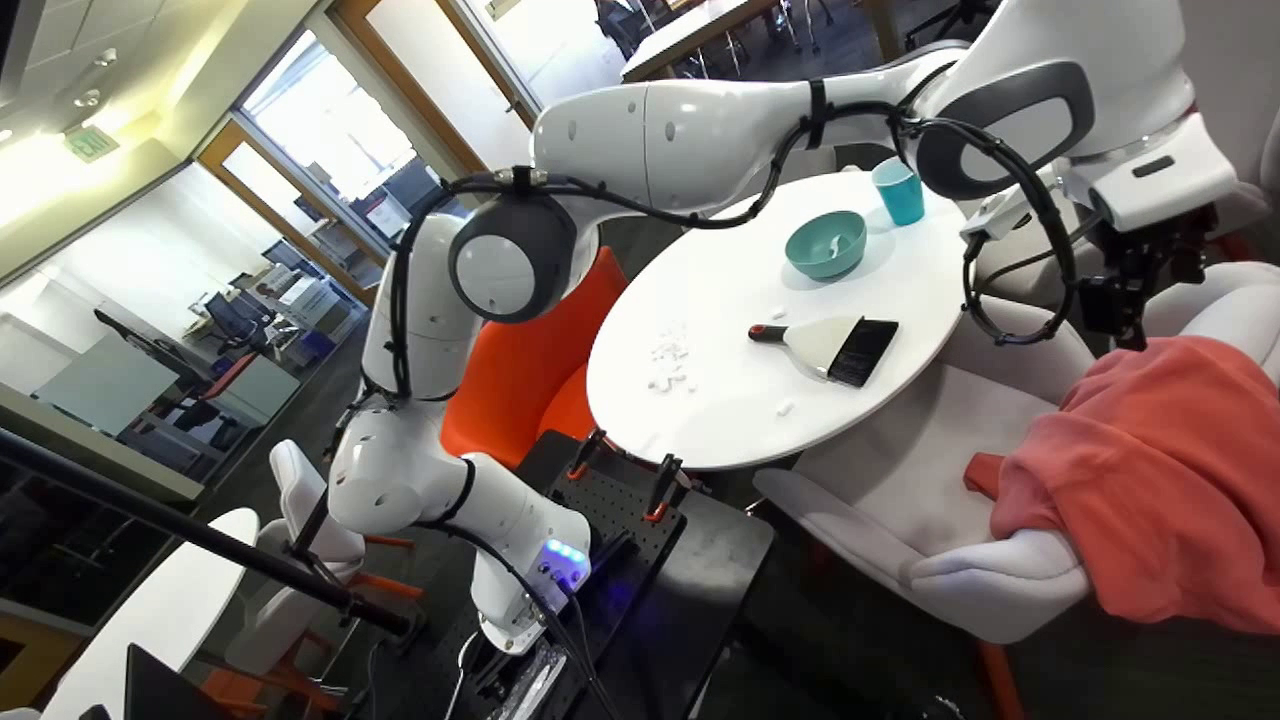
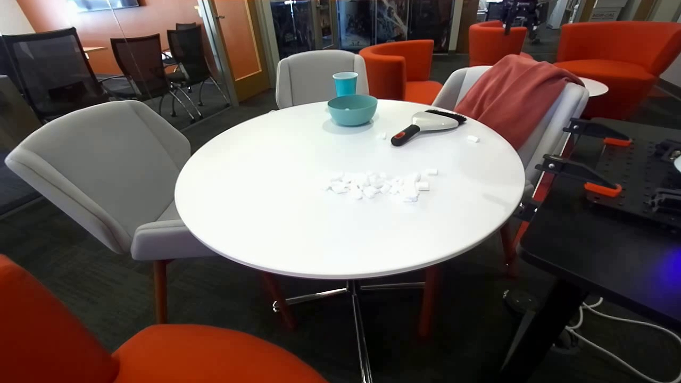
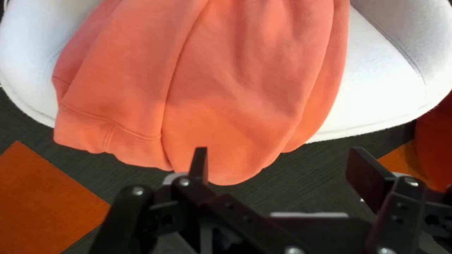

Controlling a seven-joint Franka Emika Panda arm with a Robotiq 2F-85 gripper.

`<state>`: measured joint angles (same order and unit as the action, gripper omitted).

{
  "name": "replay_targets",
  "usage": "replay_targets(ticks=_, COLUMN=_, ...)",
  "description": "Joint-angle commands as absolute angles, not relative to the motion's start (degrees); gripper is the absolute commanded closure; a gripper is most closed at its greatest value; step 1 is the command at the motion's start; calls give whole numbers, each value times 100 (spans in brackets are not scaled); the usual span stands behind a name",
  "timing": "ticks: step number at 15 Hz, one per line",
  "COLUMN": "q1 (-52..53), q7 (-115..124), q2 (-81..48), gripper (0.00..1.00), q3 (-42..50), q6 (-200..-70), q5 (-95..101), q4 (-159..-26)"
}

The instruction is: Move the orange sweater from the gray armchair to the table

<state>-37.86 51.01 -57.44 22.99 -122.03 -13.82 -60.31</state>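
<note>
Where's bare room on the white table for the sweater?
In an exterior view, the table is bare from the white pieces to the near rim, and left of the bowl out to the left rim. Crowded: the far side, where bowl and cup stand, and by the gray armchair under the sweater, where the brush lies.

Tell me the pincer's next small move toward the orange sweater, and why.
I'd probably ease the open pincer farther over the orange sweater before closing: in the wrist view, its gap frames mostly dark floor, with just the garment's lower edge at one side, while most of the cloth lies beyond, draped over the gray armchair.
</note>
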Motion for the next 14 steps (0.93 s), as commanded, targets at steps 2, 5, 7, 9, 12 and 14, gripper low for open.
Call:
replay_targets(ticks=2, q1=-4089, q7=5295, q2=-6545, gripper=0, q3=2261, q6=-11346, q5=-1397, q4=-4653)
replay_targets(ticks=5, q1=-4164, q7=5343, q2=-6862, gripper=0, q3=2257, q6=-11223, q5=-1421, q4=-4268)
replay_targets(ticks=7, q1=-4256, q7=5470, q2=-6934, gripper=0, q3=2030, q6=-11276, q5=-1170, q4=-4229)
replay_targets(ticks=9, q1=-4290, q7=5570, q2=-7062, gripper=0, q3=1929, q6=-11241, q5=-1091, q4=-4105)
replay_targets(ticks=12, q1=-4348, q7=5706, q2=-7221, gripper=0, q3=1806, q6=-11198, q5=-970, q4=-3928)
replay_targets(ticks=14, q1=-4367, q7=5759, q2=-7308, gripper=0, q3=1788, q6=-11177, q5=-896, q4=-3814)
